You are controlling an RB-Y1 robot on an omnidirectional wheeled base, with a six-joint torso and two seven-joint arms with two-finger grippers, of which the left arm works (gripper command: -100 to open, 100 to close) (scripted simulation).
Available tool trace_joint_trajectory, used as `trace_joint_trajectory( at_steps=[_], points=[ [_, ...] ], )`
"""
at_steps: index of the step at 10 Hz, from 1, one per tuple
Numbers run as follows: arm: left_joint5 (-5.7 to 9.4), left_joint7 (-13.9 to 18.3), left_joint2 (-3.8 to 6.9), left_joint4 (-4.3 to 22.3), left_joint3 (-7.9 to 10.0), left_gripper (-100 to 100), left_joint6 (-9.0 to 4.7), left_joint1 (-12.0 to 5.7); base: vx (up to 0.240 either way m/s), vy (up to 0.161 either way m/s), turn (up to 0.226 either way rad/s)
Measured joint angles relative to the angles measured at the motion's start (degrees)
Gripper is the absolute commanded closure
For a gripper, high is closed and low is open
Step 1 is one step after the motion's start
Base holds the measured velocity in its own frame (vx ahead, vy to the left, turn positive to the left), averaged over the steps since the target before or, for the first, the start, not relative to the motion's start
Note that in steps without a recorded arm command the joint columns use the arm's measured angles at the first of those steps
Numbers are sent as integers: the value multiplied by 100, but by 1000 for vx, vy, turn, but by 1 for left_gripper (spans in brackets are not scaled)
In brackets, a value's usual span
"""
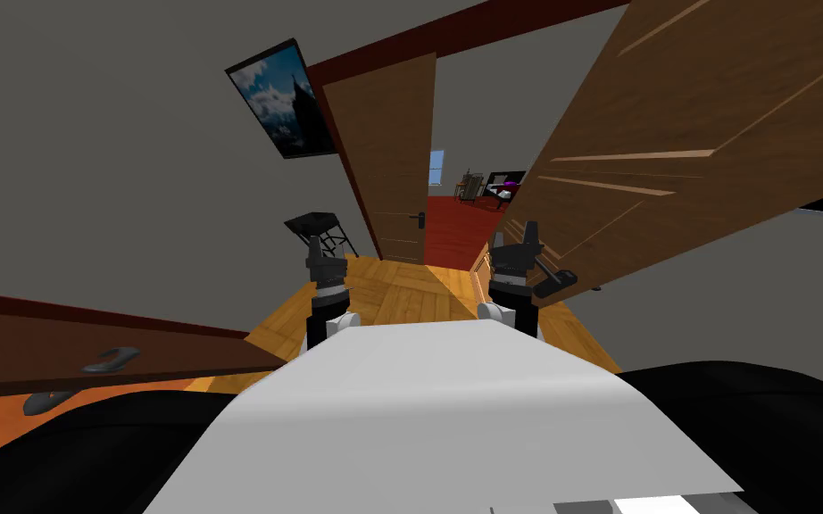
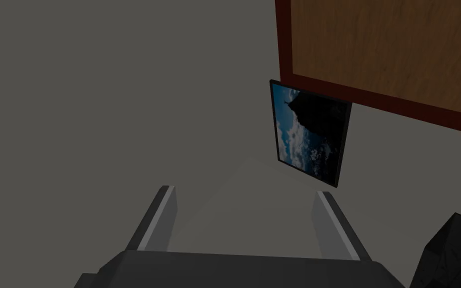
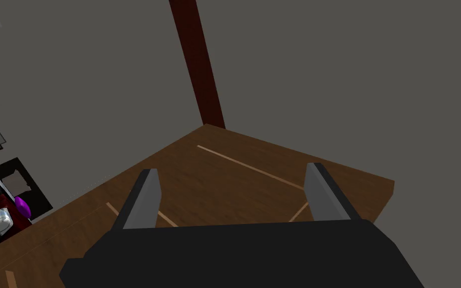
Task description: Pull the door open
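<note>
A brown wooden door [image 1: 669, 152] with pale inlaid lines stands swung open on my right, beside a dark red frame [image 1: 454, 31]. Its dark lever handle [image 1: 554, 281] sticks out just beside my right forearm. My right gripper [image 1: 526, 234] is open close to the door's edge; in the right wrist view the gripper [image 3: 232, 192] has nothing between its fingers [image 3: 147, 200] and the door panel [image 3: 214, 175] lies right behind them. My left gripper [image 1: 314, 243] is raised in front of me, and in the left wrist view it [image 2: 247, 210] is open and holds nothing.
A second brown door [image 1: 387, 161] with a small handle [image 1: 416, 217] stands ajar ahead, with a red floor [image 1: 445, 227] in the gap. A dark door edge with a lever [image 1: 111, 360] lies low on my left. A black stand [image 1: 316, 227] and a picture [image 1: 280, 98] are by the left wall.
</note>
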Motion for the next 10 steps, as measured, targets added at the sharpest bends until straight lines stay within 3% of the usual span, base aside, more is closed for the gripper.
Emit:
trace_joint_trajectory(
  at_steps=[3, 10],
  points=[
    [28, 47, 92, 219, 45, -100, 34, -122, 154, -47, -29],
    [51, 152, 316, 1122, 41, -100, 79, -537, 149, -40, -66]
  ],
)
